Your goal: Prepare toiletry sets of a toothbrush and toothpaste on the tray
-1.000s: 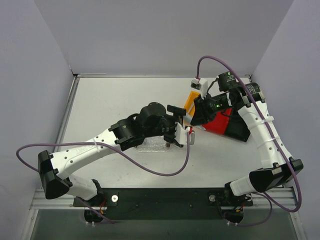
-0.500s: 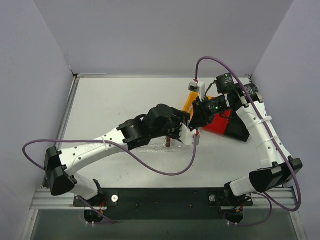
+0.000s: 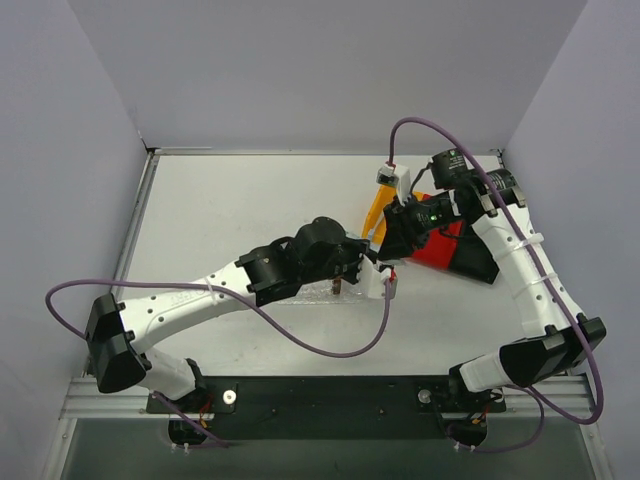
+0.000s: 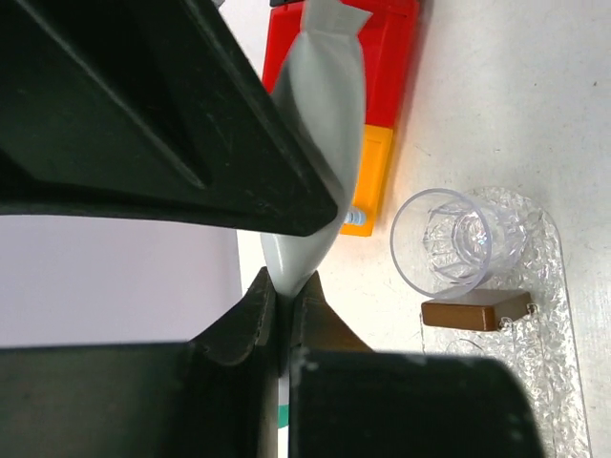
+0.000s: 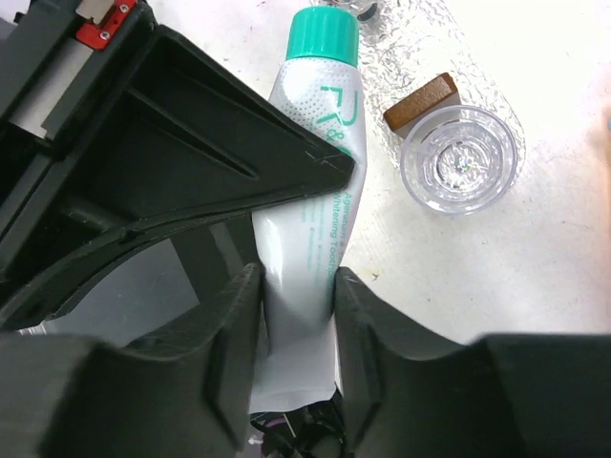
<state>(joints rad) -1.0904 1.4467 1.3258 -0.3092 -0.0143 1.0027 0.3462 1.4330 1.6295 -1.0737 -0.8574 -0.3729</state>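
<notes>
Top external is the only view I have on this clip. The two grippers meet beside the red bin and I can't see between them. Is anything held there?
Observer: Yes. The right wrist view shows the toothpaste, green cap pointing away from the camera, pinched by the right gripper.
Operator: And the left one?
Observer: The left wrist view shows the left gripper closed on that same tube, seen edge-on there.
Operator: Anything on the tray yet?
Observer: A clear cup and a brown block sit on the tray. The tube is held off to the side of it.
</notes>
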